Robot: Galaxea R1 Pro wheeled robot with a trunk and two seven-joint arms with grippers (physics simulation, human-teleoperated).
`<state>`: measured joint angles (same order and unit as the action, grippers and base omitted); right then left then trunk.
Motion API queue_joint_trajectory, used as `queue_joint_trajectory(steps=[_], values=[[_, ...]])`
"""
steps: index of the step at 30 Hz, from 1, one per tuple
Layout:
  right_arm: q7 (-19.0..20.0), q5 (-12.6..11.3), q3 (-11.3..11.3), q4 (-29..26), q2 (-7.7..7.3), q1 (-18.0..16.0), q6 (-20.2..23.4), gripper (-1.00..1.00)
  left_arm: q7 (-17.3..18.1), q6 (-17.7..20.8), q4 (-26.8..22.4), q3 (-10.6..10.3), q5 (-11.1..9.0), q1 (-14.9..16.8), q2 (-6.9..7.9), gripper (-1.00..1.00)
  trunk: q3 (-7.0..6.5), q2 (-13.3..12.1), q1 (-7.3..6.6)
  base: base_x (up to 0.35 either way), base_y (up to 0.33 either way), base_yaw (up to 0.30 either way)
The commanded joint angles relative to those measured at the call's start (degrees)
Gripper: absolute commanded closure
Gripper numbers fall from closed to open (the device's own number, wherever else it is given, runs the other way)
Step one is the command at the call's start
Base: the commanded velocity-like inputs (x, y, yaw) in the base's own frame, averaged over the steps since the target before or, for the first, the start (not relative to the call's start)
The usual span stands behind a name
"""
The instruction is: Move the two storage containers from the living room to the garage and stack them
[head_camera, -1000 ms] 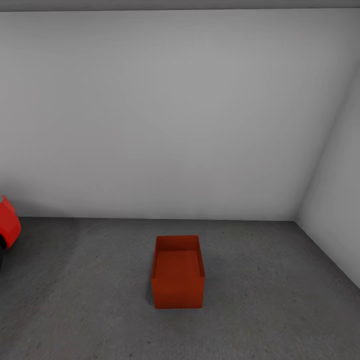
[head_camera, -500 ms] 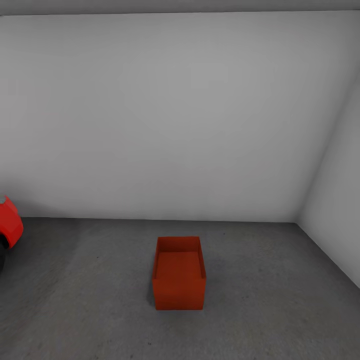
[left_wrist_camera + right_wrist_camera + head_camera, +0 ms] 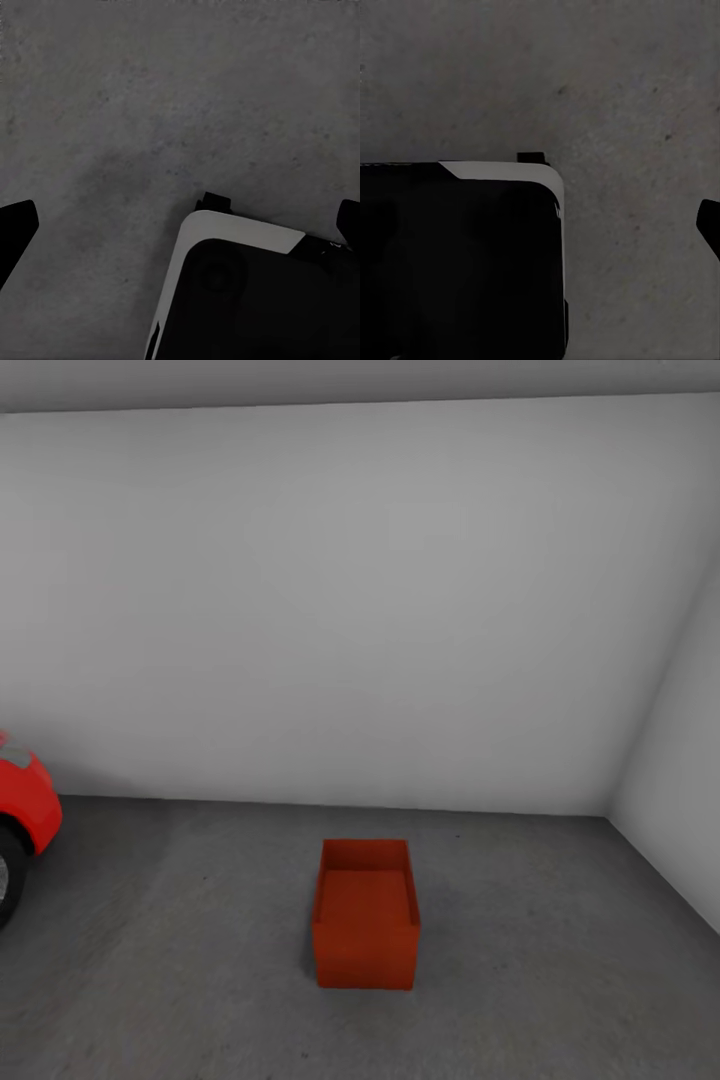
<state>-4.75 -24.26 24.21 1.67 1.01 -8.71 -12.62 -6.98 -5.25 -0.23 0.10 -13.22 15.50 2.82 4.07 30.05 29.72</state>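
One red-orange open-top storage container (image 3: 366,926) stands upright on the grey concrete floor (image 3: 540,980) of the garage, in the middle of the head view, a short way out from the white back wall. Its inside looks empty. In the left wrist view my left gripper (image 3: 182,223) is open over bare concrete, its dark fingertips (image 3: 16,225) far apart at the picture's edges. In the right wrist view my right gripper (image 3: 540,229) also hangs over concrete with one fingertip (image 3: 709,225) at the edge, spread wide and holding nothing.
The front of a red car (image 3: 28,812) with a dark wheel sits at the far left. White walls meet in a corner (image 3: 612,810) at the right. My black, white-edged base (image 3: 255,300) (image 3: 457,255) lies under both grippers.
The whole head view has shifted: more of the car shows at the left and the ceiling edge sits lower. The container stays where it was on the floor.
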Motion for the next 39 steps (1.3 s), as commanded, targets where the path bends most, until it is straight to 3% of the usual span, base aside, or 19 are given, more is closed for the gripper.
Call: queue_joint_trajectory(steps=[1, 16, 39], values=[[-0.08, -0.43, 0.48, 0.18, 0.04, -0.08, -0.30, -1.00, -0.05, -0.18, 0.05, -0.02, -0.31, 0.05, -0.01, -1.00, 0.03, 0.10, 0.03, 0.000, 0.000, 0.077], [-0.08, -0.44, 0.48, 0.18, 0.04, -0.08, -0.30, -1.00, -0.05, -0.19, 0.05, -0.02, -0.31, 0.05, -0.01, -1.00, -1.04, 0.10, 0.03, 0.000, 0.000, 0.065], [-0.08, -0.36, 0.48, 0.18, -0.10, -0.08, -0.15, -1.00, -0.05, -0.20, 0.05, -0.02, -0.31, 0.05, -0.01, -1.00, -1.12, 0.10, 0.03, 0.000, 0.000, 0.003]])
